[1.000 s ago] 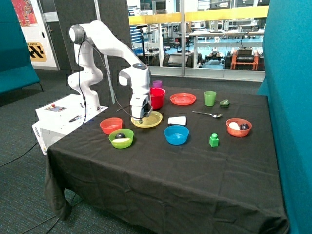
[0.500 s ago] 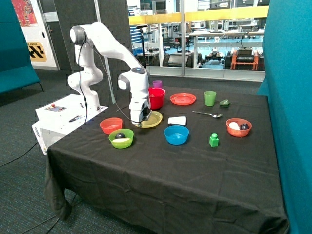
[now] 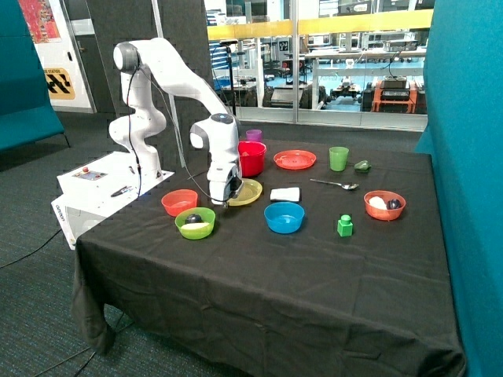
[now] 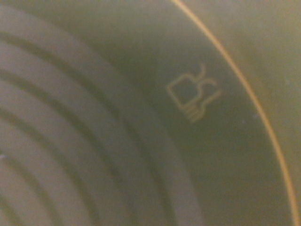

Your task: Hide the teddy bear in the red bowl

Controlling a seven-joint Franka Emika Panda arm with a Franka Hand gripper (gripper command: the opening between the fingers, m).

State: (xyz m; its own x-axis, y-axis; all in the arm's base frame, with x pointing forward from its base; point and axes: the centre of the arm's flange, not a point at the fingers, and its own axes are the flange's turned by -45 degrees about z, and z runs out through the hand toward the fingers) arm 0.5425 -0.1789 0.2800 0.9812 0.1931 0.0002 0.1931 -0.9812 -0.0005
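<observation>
Desk (image 3: 259, 259) draped in black cloth, spread with bowls, a cup and small items. White arm (image 3: 169, 67) bent low over the yellow plate (image 3: 250, 191), just in front of the red bowl (image 3: 253, 157). Claw (image 3: 224, 198) pressed close to the plate's near edge; cannot tell whether open or closed. Teddy bear nowhere visible in either view, perhaps under the plate or hidden by the arm. Seemingly an early step: reaching for the yellow plate's edge, with something already lying in the red bowl. Next, probably a need to secure a grip on the plate. Outside view gives the overall layout; wrist view shows only the plate's ridged surface (image 4: 94, 141) and an embossed food-safe mark (image 4: 194, 96).
</observation>
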